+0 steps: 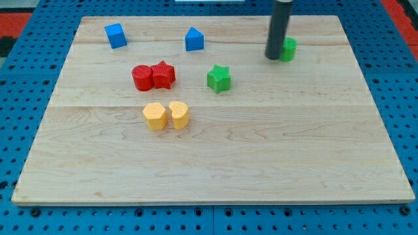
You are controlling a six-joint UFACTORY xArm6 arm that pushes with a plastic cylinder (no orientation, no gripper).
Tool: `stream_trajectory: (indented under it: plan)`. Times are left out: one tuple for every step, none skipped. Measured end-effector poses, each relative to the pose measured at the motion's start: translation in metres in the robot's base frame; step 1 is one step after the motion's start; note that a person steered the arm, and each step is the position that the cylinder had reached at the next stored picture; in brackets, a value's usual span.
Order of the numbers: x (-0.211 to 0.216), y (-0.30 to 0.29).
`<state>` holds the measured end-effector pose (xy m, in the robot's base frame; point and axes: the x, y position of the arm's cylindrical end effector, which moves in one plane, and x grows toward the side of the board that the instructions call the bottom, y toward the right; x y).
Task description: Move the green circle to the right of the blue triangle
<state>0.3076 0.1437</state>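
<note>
No jaws on this rig, so nothing to call open or shut, just a straight dark rod, and my tip [273, 57] is down on the wooden board [215, 163] near the view's top right. Green circle [288, 49] sits right there, touching the tip's right side, partly hidden behind the rod. Blue triangle [194, 40] is off to the view's left of the tip, well apart, approx. same row. Blue cube [115, 35] further left, near the top-left corner. Green star [219, 78] below and between triangle & tip. Red circle [142, 78] and red star [162, 74] touching each other, mid-left. Two yellow blocks below them, side by side: yellow hexagon [155, 116] w/ yellow heart [179, 114] just beside.
</note>
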Motion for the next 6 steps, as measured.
stream_trajectory:
  plan:
    - [0.007, 0.0]
    - [0.014, 0.008]
    - [0.011, 0.045]
    - [0.004, 0.064]
    - [-0.017, 0.037]
    - [-0.019, 0.028]
